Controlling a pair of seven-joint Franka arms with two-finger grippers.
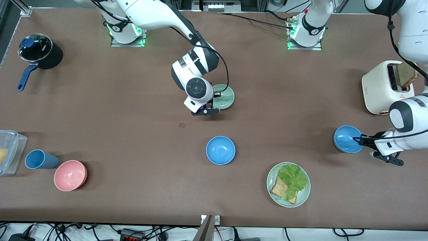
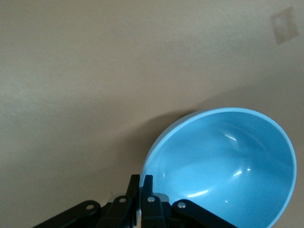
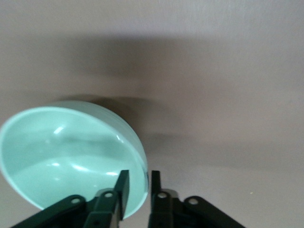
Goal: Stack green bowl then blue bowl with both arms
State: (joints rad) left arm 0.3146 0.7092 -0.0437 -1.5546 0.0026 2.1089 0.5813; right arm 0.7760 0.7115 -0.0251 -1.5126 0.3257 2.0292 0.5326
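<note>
The green bowl (image 1: 224, 97) sits on the table's middle, toward the robots' bases. My right gripper (image 1: 215, 98) is over its rim; in the right wrist view the gripper (image 3: 139, 178) straddles the rim of the bowl (image 3: 66, 152), one finger inside and one outside, with a gap still showing. A blue bowl (image 1: 347, 139) is at the left arm's end. My left gripper (image 1: 359, 140) is shut on its rim; in the left wrist view the gripper (image 2: 141, 179) pinches the tilted bowl (image 2: 223, 166).
A second blue bowl (image 1: 220, 150) lies mid-table nearer the camera. A plate with bread and lettuce (image 1: 302, 197), a toaster (image 1: 379, 87), a pink bowl (image 1: 70, 175), a blue cup (image 1: 38, 159), a clear container (image 1: 10, 150) and a pot (image 1: 41, 52) stand around.
</note>
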